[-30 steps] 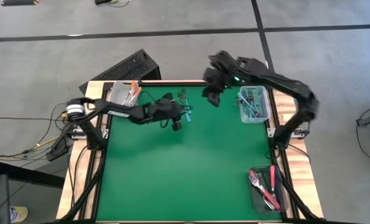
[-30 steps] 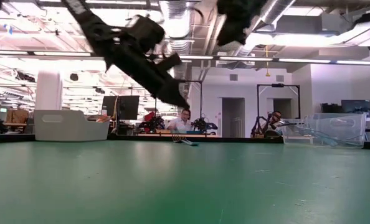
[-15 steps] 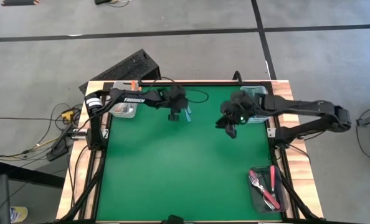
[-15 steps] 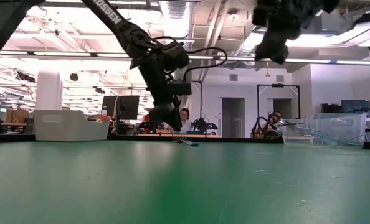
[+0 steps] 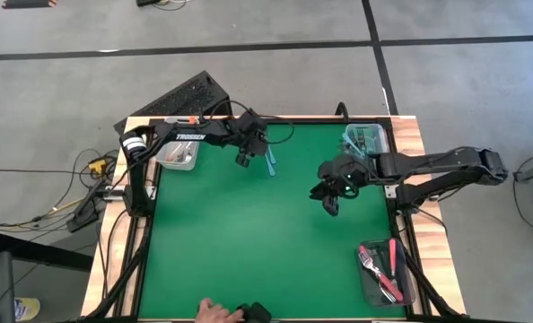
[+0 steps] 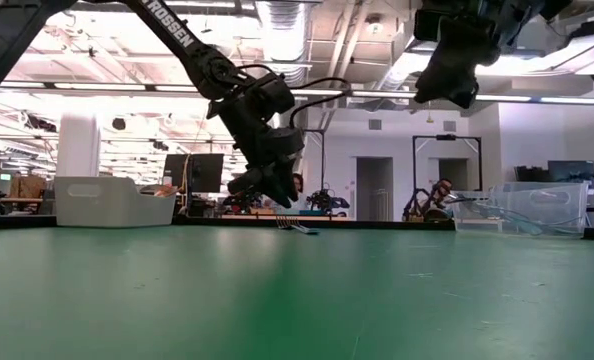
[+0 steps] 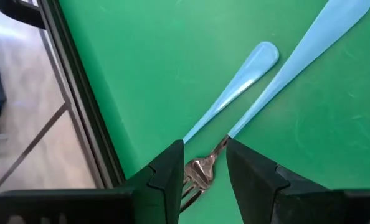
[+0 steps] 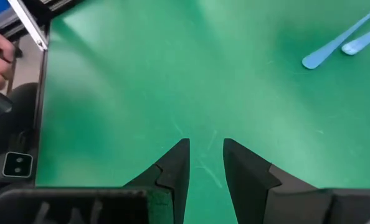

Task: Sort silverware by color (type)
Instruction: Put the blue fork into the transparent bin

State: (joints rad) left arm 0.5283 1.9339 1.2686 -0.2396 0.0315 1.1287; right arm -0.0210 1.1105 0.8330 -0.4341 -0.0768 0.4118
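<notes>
1. The left pincer (image 5: 245, 158) hangs low over the desk (image 5: 249, 242) near the middle of its far edge, fingers (image 7: 169, 171) slightly apart with nothing clamped between them.
2. Two light blue forks (image 7: 247, 78) lie side by side on the green surface right under that pincer; in the left wrist view the metal tines (image 7: 200, 171) of one sit in the gap between the fingers.
3. From above, the same blue forks (image 5: 269, 161) show just beside the left pincer, towards the desk's middle.
4. The right pincer (image 5: 330, 199) hovers above bare green towards the right edge, fingers (image 8: 172, 165) a little apart and holding nothing.
5. A clear bin (image 5: 367, 148) at the far right corner holds teal forks.
6. A dark bin (image 5: 385, 274) at the near right corner holds pink-red forks (image 5: 392, 256).
7. A clear bin (image 5: 177, 148) at the far left corner holds more silverware, with an orange handle (image 5: 193, 120) visible.
8. A person's hand (image 5: 214, 312) rests at the near edge.
</notes>
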